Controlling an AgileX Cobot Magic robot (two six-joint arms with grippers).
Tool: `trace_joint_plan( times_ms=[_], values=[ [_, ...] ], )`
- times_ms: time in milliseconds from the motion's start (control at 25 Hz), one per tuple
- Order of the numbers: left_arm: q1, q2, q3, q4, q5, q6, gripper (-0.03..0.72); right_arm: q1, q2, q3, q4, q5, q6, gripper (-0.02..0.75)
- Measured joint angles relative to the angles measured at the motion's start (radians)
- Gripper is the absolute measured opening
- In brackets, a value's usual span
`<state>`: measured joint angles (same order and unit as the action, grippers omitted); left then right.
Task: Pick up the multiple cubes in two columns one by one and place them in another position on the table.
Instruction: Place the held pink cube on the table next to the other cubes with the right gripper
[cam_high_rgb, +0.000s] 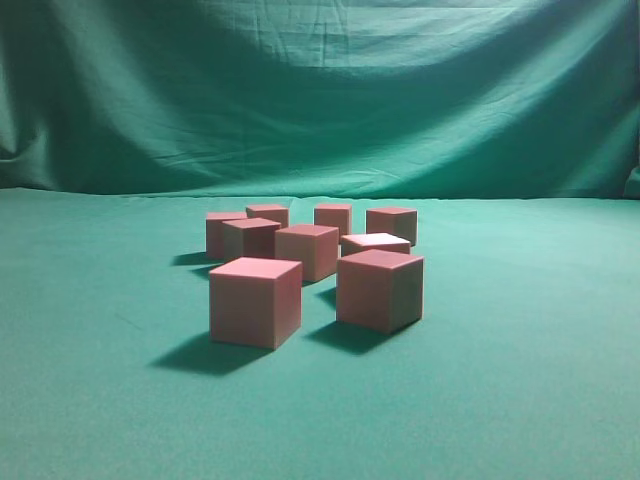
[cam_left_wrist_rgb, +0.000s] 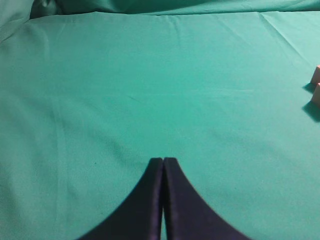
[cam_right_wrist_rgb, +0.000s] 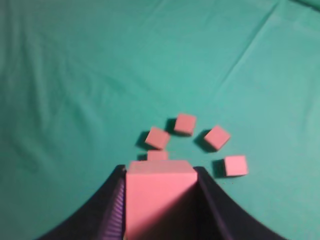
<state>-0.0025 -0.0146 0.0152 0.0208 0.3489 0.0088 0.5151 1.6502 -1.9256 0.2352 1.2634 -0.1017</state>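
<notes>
Backdrop (cam_high_rgb: 320, 90): green cloth is hanging in folds behind everything in the exterior view.
Desk (cam_high_rgb: 100, 400): green, slightly wrinkled cloth is carrying all the loose cubes; no arm of mine is showing in the exterior view.
Cubes (cam_high_rgb: 307, 250): nine pink-topped blocks are sitting on the desk in a loose cluster near its middle, most of them turned at differing angles.
Front pair: the left front cube (cam_high_rgb: 255, 300) and the right front cube (cam_high_rgb: 379, 288) are standing nearest the exterior camera, apart from each other, each throwing a shadow forward and left.
Back cubes: the other seven are sitting behind that pair; whether any of them are touching I cannot tell.
Right fingers (cam_right_wrist_rgb: 160, 200): I am gripping a held cube (cam_right_wrist_rgb: 159, 197) between my two black fingers, which are standing partly apart and pressing on its two sides; I am holding it well above the desk, over the cluster, with five cubes showing below it.
Left fingers (cam_left_wrist_rgb: 163, 165): I am keeping them pressed together with nothing between them, over bare cloth; two cube corners (cam_left_wrist_rgb: 316, 85) are peeking in at the right edge of my left wrist view.
</notes>
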Motion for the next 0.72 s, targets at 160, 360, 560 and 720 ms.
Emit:
trace_joint_plan(
  times_ms=[160, 360, 560, 720],
  values=[
    [0.000, 0.000, 0.000, 0.000, 0.000, 0.000, 0.000, 0.144, -0.050, 0.164, 0.000, 0.002, 0.000, 0.260],
    [0.000, 0.000, 0.000, 0.000, 0.000, 0.000, 0.000, 0.355, -0.036, 0.308, -0.004, -0.002, 0.000, 0.260],
    [0.000, 0.000, 0.000, 0.000, 0.000, 0.000, 0.000, 0.528, 0.041, 0.331, -0.029, -0.012, 0.008, 0.260],
    [0.000, 0.000, 0.000, 0.000, 0.000, 0.000, 0.000, 0.613, 0.117, 0.333, -0.084, -0.018, 0.009, 0.260]
  ],
)
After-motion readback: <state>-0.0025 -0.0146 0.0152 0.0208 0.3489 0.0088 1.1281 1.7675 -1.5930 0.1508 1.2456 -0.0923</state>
